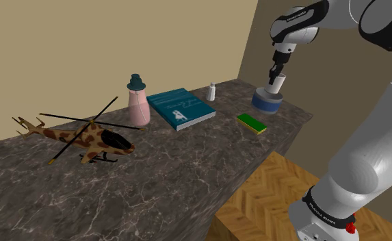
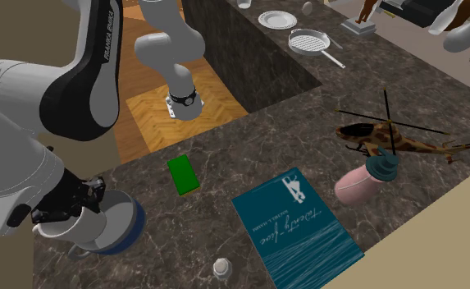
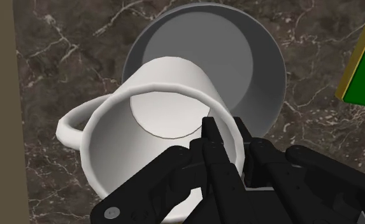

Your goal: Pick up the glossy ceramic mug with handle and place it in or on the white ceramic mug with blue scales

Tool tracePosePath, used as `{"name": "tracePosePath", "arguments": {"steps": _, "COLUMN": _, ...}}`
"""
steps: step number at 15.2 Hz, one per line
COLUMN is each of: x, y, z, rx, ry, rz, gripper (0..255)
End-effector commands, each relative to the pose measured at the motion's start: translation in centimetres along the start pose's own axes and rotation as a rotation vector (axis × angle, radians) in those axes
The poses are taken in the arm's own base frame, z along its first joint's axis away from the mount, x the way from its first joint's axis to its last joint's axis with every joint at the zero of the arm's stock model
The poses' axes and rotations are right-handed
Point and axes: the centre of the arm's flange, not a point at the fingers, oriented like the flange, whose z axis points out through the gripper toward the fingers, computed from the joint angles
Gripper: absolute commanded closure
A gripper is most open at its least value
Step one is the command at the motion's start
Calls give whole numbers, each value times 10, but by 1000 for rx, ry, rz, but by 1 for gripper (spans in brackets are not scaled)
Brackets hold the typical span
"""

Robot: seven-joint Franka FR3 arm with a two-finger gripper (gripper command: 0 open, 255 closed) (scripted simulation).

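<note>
My gripper (image 3: 229, 139) is shut on the rim of a glossy white mug (image 3: 155, 121), whose handle (image 3: 79, 124) sticks out to one side. Beneath it stands a wider mug with a grey inside (image 3: 244, 57). In the shoulder view the gripper (image 1: 276, 71) holds the white mug (image 1: 278, 84) tilted directly over the blue-and-white mug (image 1: 265, 103), near the counter's right end. Whether the two touch I cannot tell. From the second exterior view the white mug (image 2: 87, 227) overlaps the blue mug (image 2: 126, 223) at the lower left.
On the dark marble counter (image 1: 187, 164) lie a green block (image 1: 252, 122) beside the blue mug, a teal book (image 1: 180, 108), a small white shaker (image 1: 212, 91), a pink bottle (image 1: 138, 103) and a toy helicopter (image 1: 85, 137). The counter edge drops to a wooden floor (image 1: 269, 192).
</note>
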Motion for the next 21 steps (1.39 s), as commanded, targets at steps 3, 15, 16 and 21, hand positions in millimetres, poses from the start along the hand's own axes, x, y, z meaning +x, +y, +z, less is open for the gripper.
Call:
{"name": "tracePosePath", "arguments": {"steps": 3, "x": 0, "y": 0, "z": 0, "rx": 0, "ry": 0, "rz": 0, "gripper": 255}}
{"name": "tracePosePath", "arguments": {"steps": 15, "x": 0, "y": 0, "z": -50, "rx": 0, "ry": 0, "rz": 0, "gripper": 0}}
{"name": "tracePosePath", "arguments": {"steps": 16, "x": 0, "y": 0, "z": -50, "rx": 0, "ry": 0, "rz": 0, "gripper": 0}}
{"name": "tracePosePath", "arguments": {"steps": 21, "x": 0, "y": 0, "z": -50, "rx": 0, "ry": 0, "rz": 0, "gripper": 0}}
